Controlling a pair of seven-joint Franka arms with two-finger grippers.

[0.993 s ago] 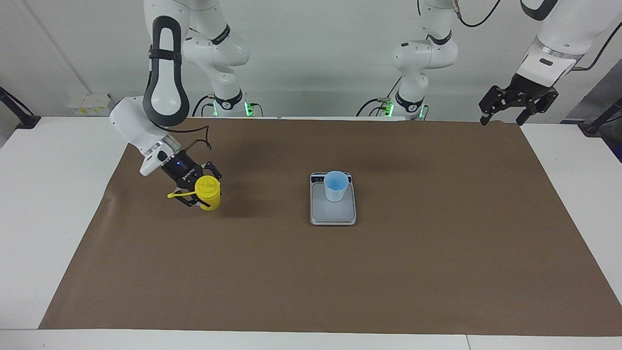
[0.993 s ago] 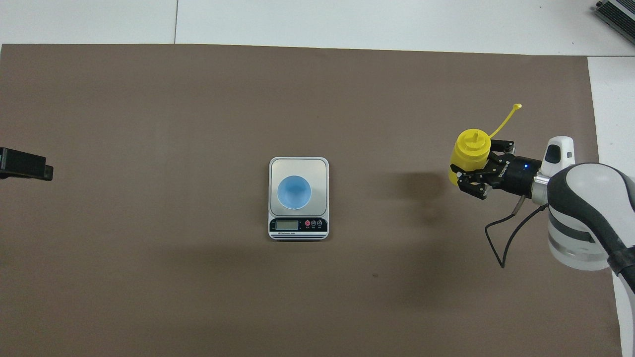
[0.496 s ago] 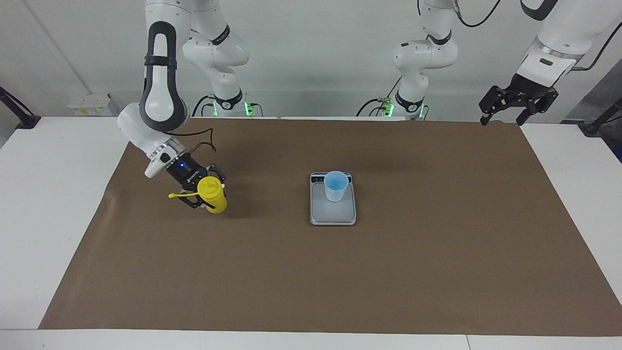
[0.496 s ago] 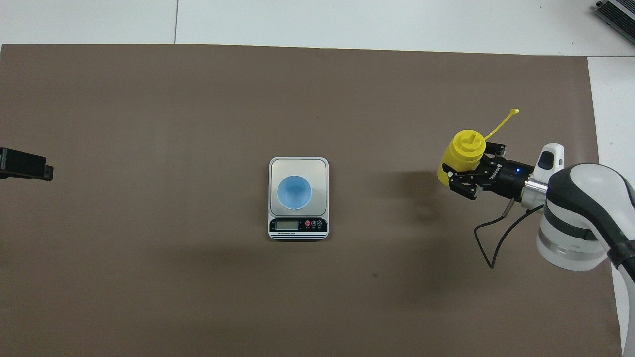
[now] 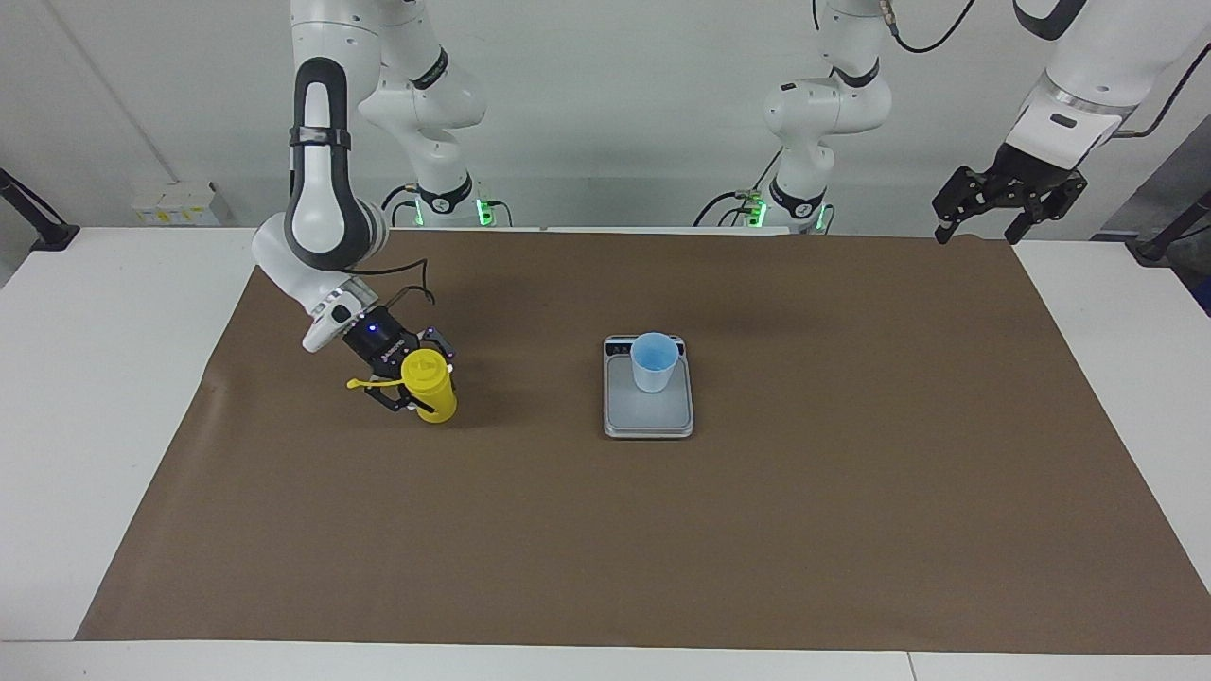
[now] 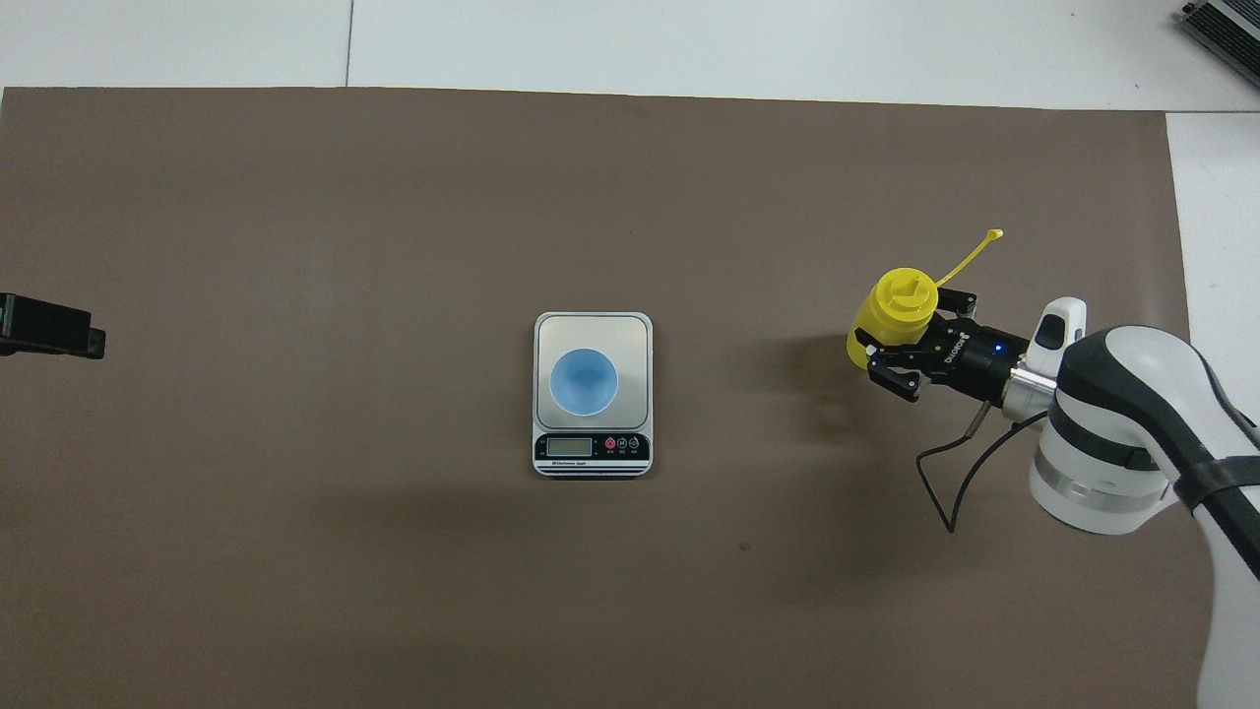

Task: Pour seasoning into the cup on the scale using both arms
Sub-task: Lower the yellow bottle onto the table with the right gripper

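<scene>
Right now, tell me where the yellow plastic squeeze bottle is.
The yellow plastic squeeze bottle is gripped by the right end effector over the brown mat, toward the right arm's end of the table, apart from the silver-grey scale holding the pale blue cup.

Both arms (image 5: 326,203) were glossy white with rounded joints; one link carried a black oval band. Black cables (image 6: 950,483) looped off the wrist. Green lights glowed at both bases (image 5: 484,210). The grippers (image 6: 911,345) were black linkage types, one showing a small blue LED.
</scene>
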